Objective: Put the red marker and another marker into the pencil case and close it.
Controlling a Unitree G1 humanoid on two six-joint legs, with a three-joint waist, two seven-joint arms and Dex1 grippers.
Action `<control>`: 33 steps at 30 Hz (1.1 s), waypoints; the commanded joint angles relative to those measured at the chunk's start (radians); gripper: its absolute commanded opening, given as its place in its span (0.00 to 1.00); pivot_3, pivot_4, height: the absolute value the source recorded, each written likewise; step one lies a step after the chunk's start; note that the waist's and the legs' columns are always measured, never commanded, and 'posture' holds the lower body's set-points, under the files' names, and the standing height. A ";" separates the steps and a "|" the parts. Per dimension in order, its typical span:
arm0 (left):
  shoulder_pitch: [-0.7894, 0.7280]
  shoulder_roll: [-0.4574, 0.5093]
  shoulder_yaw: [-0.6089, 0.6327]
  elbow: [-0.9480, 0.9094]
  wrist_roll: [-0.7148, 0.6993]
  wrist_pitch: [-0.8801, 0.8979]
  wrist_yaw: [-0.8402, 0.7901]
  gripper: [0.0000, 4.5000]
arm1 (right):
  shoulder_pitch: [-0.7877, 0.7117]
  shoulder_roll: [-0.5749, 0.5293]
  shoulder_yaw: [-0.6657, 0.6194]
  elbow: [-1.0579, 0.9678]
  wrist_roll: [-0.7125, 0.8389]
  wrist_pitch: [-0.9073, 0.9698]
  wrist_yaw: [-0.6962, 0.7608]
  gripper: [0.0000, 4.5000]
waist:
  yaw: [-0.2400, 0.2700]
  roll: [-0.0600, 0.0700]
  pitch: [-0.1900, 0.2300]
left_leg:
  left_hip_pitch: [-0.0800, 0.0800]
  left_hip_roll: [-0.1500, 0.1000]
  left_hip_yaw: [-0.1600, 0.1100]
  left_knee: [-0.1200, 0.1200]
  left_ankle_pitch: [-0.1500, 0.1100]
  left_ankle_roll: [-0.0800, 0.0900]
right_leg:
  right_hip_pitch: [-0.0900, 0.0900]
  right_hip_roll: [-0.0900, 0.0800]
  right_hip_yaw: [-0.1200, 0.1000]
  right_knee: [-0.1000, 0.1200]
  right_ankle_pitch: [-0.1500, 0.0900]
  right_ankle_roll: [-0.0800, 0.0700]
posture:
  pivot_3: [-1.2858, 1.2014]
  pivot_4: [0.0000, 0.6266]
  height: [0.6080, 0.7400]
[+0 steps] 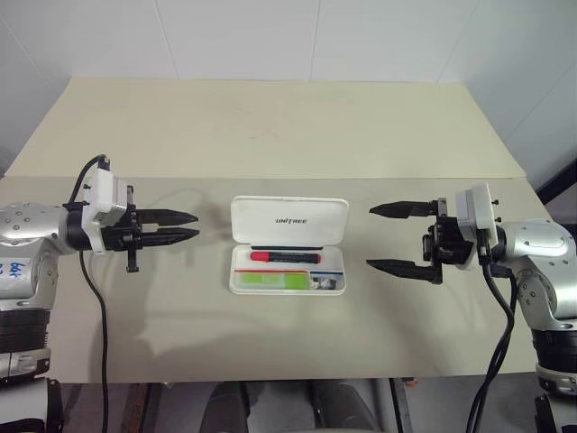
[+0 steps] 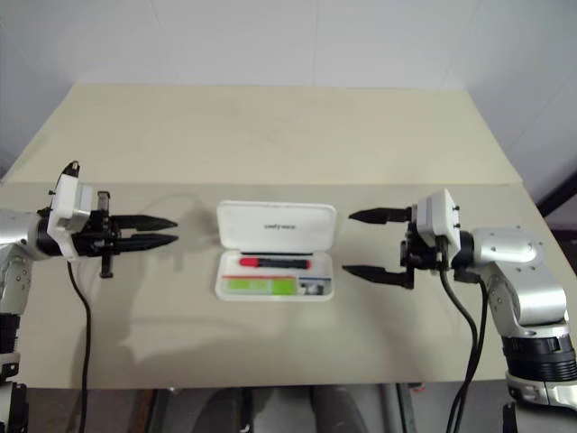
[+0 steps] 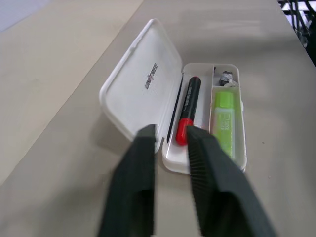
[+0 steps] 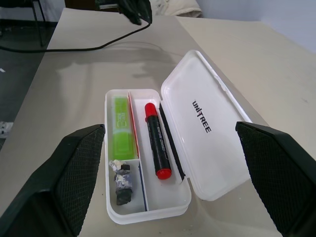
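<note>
Two markers are already lying inside the pencil case (image 1: 288, 245), which is sitting open at the centre of the head frame on the beige counter (image 1: 270, 126). Lid is standing back toward the top of the frame, lettering facing up. The red marker (image 1: 286, 256) is lying lengthwise in the compartment next to the hinge, red cap toward frame left. The light green marker (image 1: 270, 280) is lying in the long compartment toward the bottom of the frame, parallel to the red one. A small dark grey object (image 4: 122, 186) is sitting in the small compartment at the green marker's end. Left claw (image 1: 176, 226) is hovering at frame left, well apart from the case, fingers slightly apart and gripping nothing. Right claw (image 1: 395, 237) is hovering at frame right, fingers wide apart, empty, pointing toward the case.
</note>
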 commanded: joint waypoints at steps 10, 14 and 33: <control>-0.126 -0.185 -0.032 0.199 0.095 -0.087 0.241 0.02 | -0.069 0.006 0.017 0.055 -0.020 -0.048 -0.001 1.00 | 0.004 0.000 0.000 | 0.000 0.000 0.000 0.002 0.000 0.000 | 0.001 0.000 0.000 0.000 0.001 0.001 | 0.52 0.24 1.00; -0.192 -0.255 -0.089 0.299 0.162 -0.140 0.290 0.02 | -0.082 0.012 0.024 0.044 -0.014 -0.036 -0.017 1.00 | 0.004 0.000 0.000 | 0.000 -0.001 0.000 0.002 0.000 0.000 | 0.001 0.000 0.000 0.000 0.001 0.002 | 0.52 0.24 1.00; -0.176 -0.346 -0.155 0.248 0.138 -0.205 0.111 0.02 | -0.039 0.040 0.031 0.012 -0.021 -0.046 -0.081 1.00 | 0.003 0.000 0.000 | 0.000 -0.001 0.000 0.001 0.000 0.000 | 0.001 0.000 0.001 0.001 0.001 0.002 | 0.52 0.24 1.00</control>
